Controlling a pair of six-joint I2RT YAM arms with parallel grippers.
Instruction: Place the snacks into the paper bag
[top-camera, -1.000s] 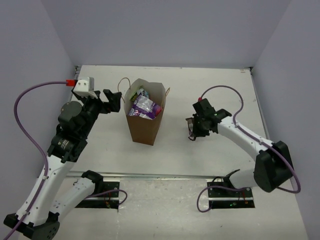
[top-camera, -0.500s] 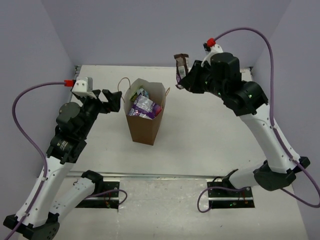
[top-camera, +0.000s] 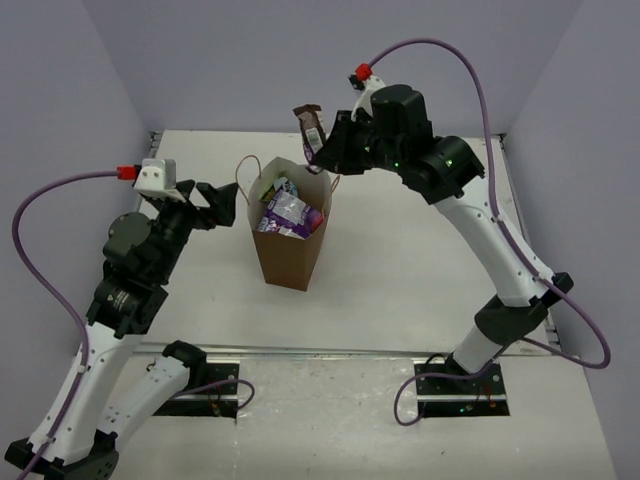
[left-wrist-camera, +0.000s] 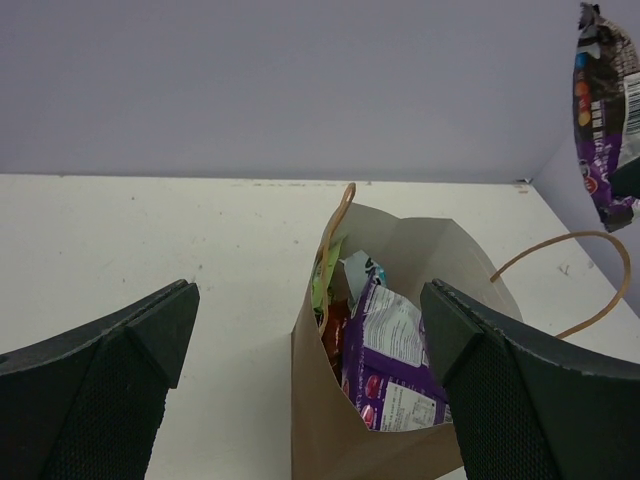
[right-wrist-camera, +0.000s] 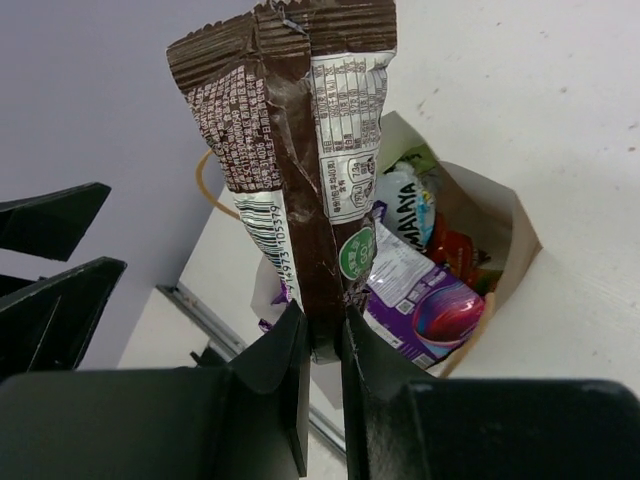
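Right gripper (top-camera: 323, 151) clamped on lower end of brown packet (top-camera: 309, 124), long axis upright, aloft. Paper bag (top-camera: 288, 258) mouth below, slightly near-left; packet seemingly over far rim. Left gripper (top-camera: 222, 198) spread apart, left of bag, farther from packet.

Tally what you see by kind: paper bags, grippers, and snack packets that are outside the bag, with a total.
paper bag: 1
grippers: 2, left gripper open, right gripper shut
packets outside the bag: 1, the brown packet in the right gripper
Total: 4
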